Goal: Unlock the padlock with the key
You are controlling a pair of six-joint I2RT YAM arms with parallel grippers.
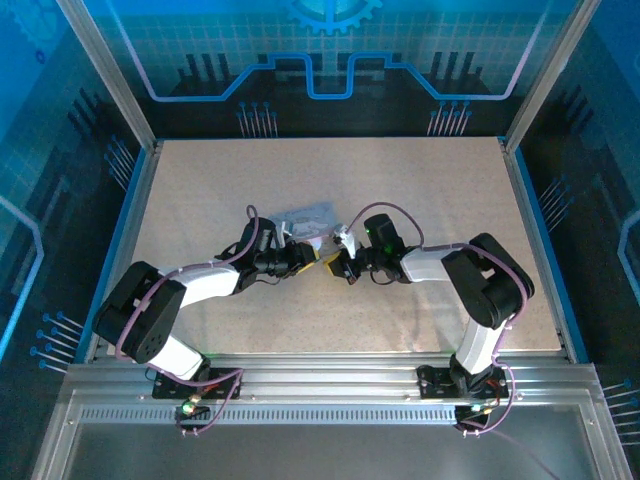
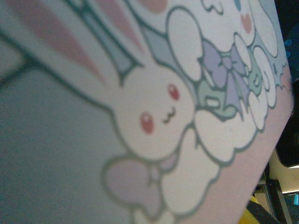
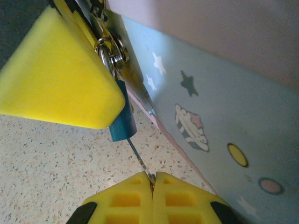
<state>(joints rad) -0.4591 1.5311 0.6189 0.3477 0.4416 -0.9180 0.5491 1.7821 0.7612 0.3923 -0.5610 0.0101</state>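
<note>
Two arms, left arm (image 1: pixel 200 285) and right arm (image 1: pixel 450 262); one tin box (image 1: pixel 305 217), one padlock (image 3: pixel 123 123), one key (image 3: pixel 139 158).

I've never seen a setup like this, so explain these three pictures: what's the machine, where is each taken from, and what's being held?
Two robot arms are bolted at the near edge of a table. The overhead picture shows both meeting at a tin box. Each wrist carries a camera. The left wrist's looks closely at the box's bunny lid. The right wrist's shows the right gripper pinching a thin key that reaches a small dark-blue padlock beside the box.
</note>
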